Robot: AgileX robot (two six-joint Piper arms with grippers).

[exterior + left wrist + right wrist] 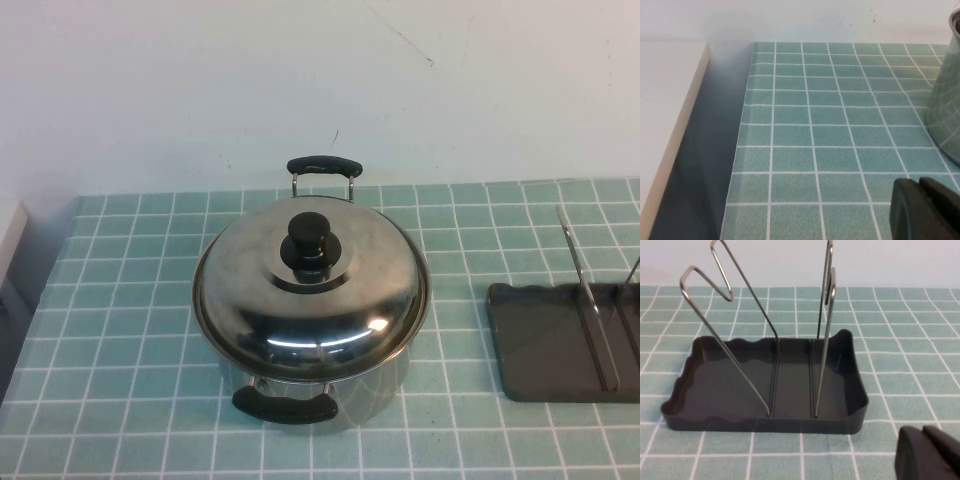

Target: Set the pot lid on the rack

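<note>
The pot lid (311, 290) sits on the pot (330, 395) mid-table; 1 rack (560, 340) lies well to its right. The left gripper (927, 210) hovers well away from the pot, nearer the lid; the right gripper (927, 455) faces the rack. Whether either is open, I cannot tell. 1 lid, 1 pot.

Pot lid (311, 290): shiny steel dome, black knob, level. Rack (565, 342): dark tray, upright wire prongs, well right of the lid.
</note>
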